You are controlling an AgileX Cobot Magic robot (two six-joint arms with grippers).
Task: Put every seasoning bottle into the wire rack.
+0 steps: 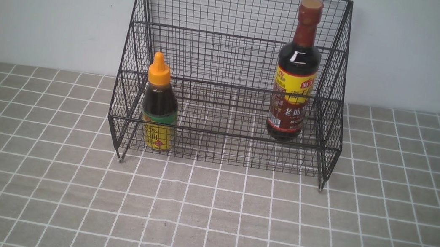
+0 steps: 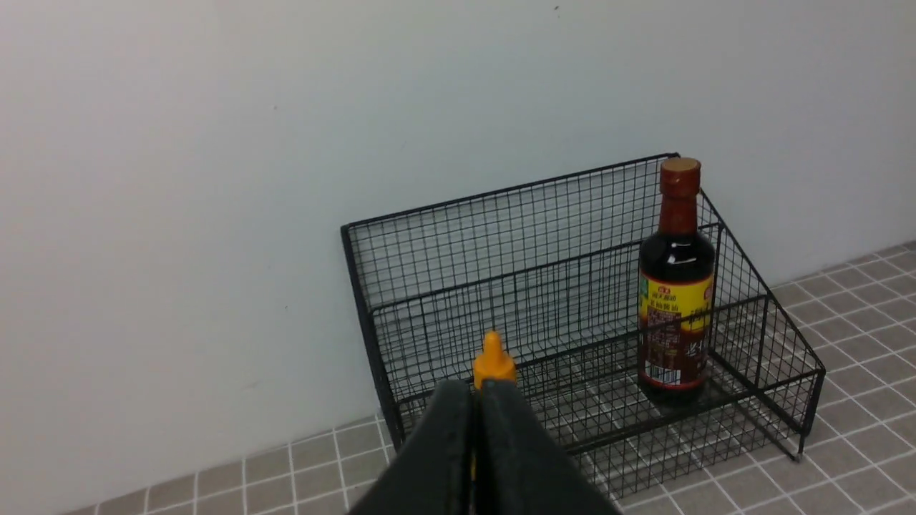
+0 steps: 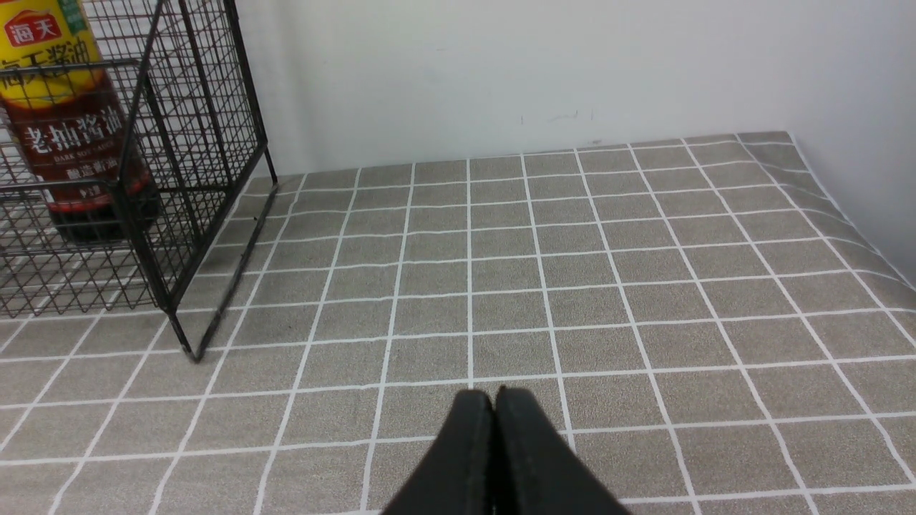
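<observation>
The black wire rack (image 1: 223,133) stands against the wall. The tall bottle (image 1: 294,86) with brown cap and yellow-and-red label stands upright inside it at the right end, behind a cross rail. The short bottle (image 1: 159,107) with orange nozzle cap stands upright in the rack's front left corner. Neither gripper shows in the front view. In the left wrist view my left gripper (image 2: 476,386) is shut and empty, short of the rack (image 2: 501,193); the orange cap (image 2: 494,361) shows just beyond it, the tall bottle (image 2: 675,300) farther off. My right gripper (image 3: 494,393) is shut and empty above the tablecloth, right of the rack (image 3: 200,107) and tall bottle (image 3: 64,143).
A grey tablecloth (image 1: 206,224) with a white grid covers the table. A pale wall (image 1: 48,3) runs right behind the rack. In the right wrist view the cloth's far right edge (image 3: 844,207) meets the wall.
</observation>
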